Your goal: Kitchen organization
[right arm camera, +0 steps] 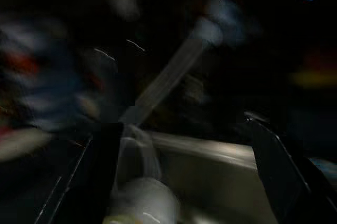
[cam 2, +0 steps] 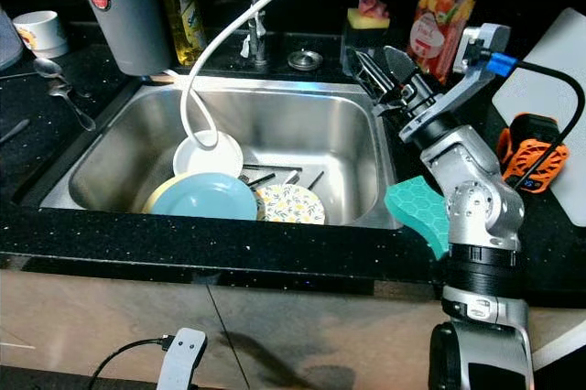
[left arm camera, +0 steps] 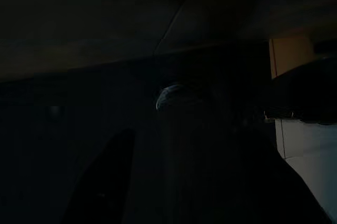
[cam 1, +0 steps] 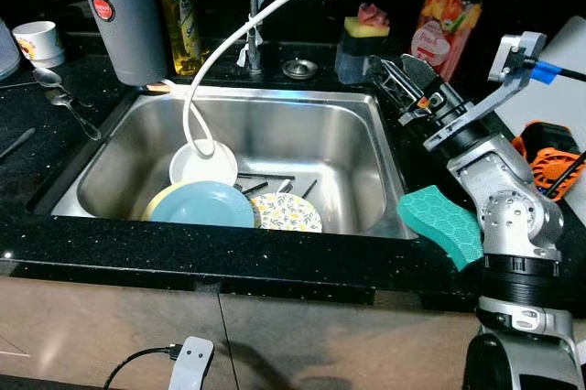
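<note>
Right gripper jaws parted, empty, above sink right rim, pointing toward tap, teal sponge on worktop edge.

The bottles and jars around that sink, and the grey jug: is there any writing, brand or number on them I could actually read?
None can be read.
grey jug: a round red badge, lettering too small.
oil bottle: a label, print blurred.
soap bottle: fruit pictures and a red label, words blurred.
white cup: a coloured print, illegible.
The right gripper hovers open beside the sponge holder; no markings legible there.
</note>
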### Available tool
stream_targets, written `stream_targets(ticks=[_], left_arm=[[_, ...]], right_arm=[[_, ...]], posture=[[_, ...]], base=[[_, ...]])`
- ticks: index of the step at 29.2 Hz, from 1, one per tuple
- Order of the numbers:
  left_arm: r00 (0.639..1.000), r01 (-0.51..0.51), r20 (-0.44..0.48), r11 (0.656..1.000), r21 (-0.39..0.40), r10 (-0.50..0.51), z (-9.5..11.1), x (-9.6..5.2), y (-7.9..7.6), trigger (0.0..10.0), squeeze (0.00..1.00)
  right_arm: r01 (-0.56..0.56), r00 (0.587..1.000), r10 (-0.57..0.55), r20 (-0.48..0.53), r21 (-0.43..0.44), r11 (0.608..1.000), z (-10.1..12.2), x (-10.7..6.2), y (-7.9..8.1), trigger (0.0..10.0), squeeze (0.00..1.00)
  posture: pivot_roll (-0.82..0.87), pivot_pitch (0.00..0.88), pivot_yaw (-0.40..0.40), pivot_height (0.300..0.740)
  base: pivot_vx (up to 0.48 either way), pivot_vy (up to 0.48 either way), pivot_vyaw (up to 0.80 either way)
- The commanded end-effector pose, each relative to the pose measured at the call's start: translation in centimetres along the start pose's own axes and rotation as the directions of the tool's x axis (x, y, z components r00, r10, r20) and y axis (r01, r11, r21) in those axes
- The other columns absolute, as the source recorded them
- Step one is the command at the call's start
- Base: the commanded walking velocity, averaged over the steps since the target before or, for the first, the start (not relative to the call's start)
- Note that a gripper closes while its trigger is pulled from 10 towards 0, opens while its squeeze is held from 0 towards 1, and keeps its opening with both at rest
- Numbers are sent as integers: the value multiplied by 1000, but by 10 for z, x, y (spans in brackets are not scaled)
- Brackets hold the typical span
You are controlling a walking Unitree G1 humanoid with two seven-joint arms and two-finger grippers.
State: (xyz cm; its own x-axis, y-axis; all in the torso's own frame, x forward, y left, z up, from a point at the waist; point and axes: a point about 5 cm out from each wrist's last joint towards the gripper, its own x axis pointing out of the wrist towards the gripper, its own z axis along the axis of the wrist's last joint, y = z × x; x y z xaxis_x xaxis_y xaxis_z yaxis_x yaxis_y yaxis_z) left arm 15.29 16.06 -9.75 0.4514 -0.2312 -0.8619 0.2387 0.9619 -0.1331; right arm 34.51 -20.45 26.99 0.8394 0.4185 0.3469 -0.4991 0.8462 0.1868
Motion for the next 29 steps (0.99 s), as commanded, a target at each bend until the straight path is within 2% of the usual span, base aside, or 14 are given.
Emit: stream_targets(ticks=[1,3,7,8,12,15,17,20,21,22,23,24,25,29], left_arm=[[999,4,-53,1000,10,-4,-8,-1,0,10000,0],[996,3,-88,1000,26,-1,-10,-1,0,10000,0],[995,2,-102,1000,29,1,-12,-1,0,10000,0],[994,2,-106,999,32,1,-12,-1,0,10000,0],[994,3,-107,1000,31,0,-13,-1,0,10000,0],[994,4,-108,999,33,0,-13,-1,-1,10000,0],[994,1,-108,999,32,2,-13,-1,-1,10000,0],[994,-2,-111,999,34,6,-13,-1,0,10000,0],[994,-4,-113,999,34,8,-13,-1,0,10000,0],[994,-4,-113,999,34,8,-13,-1,0,10000,0],[993,-5,-115,999,35,9,-12,-1,1,10000,0],[993,-6,-117,999,35,10,-12,-1,1,10000,0],[993,-6,-117,999,35,10,-12,-1,1,10000,0],[993,-2,-118,999,40,7,-11,-1,2,10000,0]], right_arm=[[94,995,-95,-25,-51,994,2,-3,-15,10000,0],[189,981,-193,-27,-102,977,8,-8,-31,10000,0],[232,972,-234,-5,-106,967,13,-11,-38,10000,0],[261,965,-260,16,-103,960,17,-13,-43,0,0],[286,958,-284,35,-98,953,20,-15,-47,0,0],[351,936,-346,67,-107,930,29,-22,-57,0,0],[417,909,-410,76,-139,898,39,-36,-71,0,0],[472,881,-469,61,-177,864,45,-50,-84,0,0],[496,867,-496,51,-200,845,47,-58,-89,980,0],[496,867,-496,51,-200,845,47,-58,-89,980,0],[519,851,-523,44,-216,827,50,-67,-94,4275,0],[552,827,-561,33,-235,800,54,-79,-100,10000,0],[552,827,-561,33,-235,800,54,-79,-100,10000,0],[581,798,-602,12,-280,764,63,-102,-106,10000,0]], posture=[[26,0,-9,740],[21,0,-10,740],[19,0,-10,740],[16,0,-9,740],[16,0,-10,740],[15,0,-6,740],[13,0,-5,740],[8,0,-4,740],[5,0,-4,740],[5,0,-4,740],[2,0,-3,740],[-2,0,-1,740],[-2,0,-1,740],[-16,0,3,740]], base=[[0,0,0],[0,0,0],[0,0,0],[0,0,0],[0,0,0],[0,0,0],[0,0,0],[0,0,0],[0,0,0],[0,0,0],[0,0,0],[0,0,0],[0,0,0],[0,0,0]])
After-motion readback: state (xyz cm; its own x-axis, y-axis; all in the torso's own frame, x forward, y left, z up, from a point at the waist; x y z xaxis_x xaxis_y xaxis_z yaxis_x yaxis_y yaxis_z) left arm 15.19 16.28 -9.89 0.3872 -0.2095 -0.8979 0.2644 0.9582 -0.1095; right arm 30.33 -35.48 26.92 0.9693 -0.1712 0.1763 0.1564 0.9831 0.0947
